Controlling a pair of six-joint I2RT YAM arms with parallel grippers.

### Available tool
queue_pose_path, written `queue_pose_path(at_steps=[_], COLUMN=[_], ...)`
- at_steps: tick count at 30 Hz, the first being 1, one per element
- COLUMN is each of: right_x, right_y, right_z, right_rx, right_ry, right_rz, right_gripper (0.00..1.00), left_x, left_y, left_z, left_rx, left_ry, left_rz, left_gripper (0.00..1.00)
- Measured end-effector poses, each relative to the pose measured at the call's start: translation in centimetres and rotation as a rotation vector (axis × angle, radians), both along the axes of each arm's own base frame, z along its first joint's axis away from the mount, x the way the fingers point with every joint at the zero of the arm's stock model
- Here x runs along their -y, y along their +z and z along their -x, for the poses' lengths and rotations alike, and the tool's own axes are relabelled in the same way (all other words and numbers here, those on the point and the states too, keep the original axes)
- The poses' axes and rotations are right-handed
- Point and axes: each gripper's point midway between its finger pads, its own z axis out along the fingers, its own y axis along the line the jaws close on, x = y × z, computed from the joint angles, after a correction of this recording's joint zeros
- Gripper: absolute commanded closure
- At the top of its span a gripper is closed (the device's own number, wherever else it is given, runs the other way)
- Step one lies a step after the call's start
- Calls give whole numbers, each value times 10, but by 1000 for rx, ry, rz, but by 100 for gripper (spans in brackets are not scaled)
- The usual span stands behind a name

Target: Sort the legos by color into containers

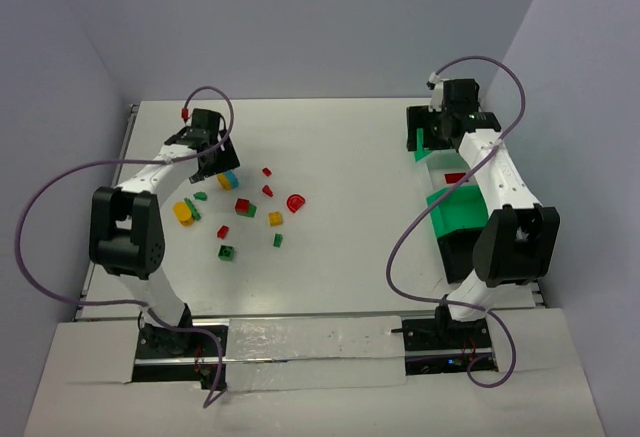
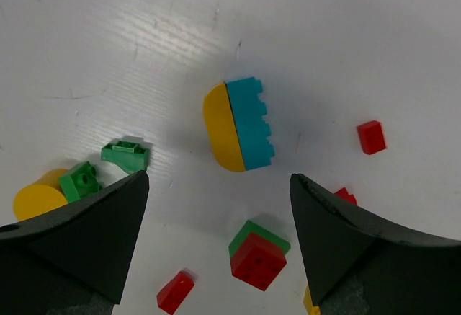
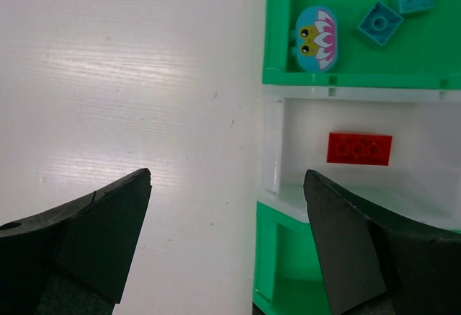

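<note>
Loose legos lie on the left half of the table: a joined yellow-and-blue piece [image 2: 238,124], a red brick on a green one [image 2: 258,254], small red bricks [image 2: 175,291] [image 2: 371,136], green bricks [image 2: 126,154] and a yellow round piece [image 2: 39,198]. My left gripper [image 2: 220,178] [image 1: 215,157] hovers open over them, holding nothing. My right gripper [image 3: 227,174] [image 1: 440,132] stands open and empty beside the containers. A green container [image 3: 346,78] holds two blue bricks [image 3: 380,23] and a blue oval piece [image 3: 317,37]. A white bin [image 3: 270,149] holds a red brick [image 3: 359,148]. Another green container [image 3: 270,257] sits below it.
More legos are scattered mid-left: a red round piece [image 1: 296,200], a yellow brick [image 1: 275,219] and green bricks [image 1: 228,251]. The row of bins [image 1: 455,207] runs along the right edge under the right arm. Purple cables loop from both arms.
</note>
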Motion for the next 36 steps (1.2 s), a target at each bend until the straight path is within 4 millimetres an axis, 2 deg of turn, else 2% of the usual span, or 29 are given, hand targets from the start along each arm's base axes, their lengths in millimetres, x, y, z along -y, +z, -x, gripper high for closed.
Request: queue_pose_path(at_steps=[3,6,11,16,24,30,36], right_x=[-15,-30,-46,-49,-52,-64,-88], right_y=[0,1,4,6,16,31,30], right_z=[1,2,4,4,1,-3,2], right_rx=[-2,-3,-5,-1,20,41,14], right_ry=[28,56,86,92,100,117,172], right_rz=[-22,-43,-74,-84,-92,-158,-247], right_gripper=[6,6,6,6,5,5,5], left_x=[0,2,9,12,13,17,31], left_y=[-28,-45,-46,-46,-71,-71,-70], left_z=[3,4,-4,-15,-13,-14,-13], left_rx=[-76,-117,-111,-97,-158,-155,-134], left_ry=[10,15,10,13,17,-24,-144], left_rz=[-8,-7,-3,3,-5,-10,-31], left_gripper=[12,12,13,21,29,61,68])
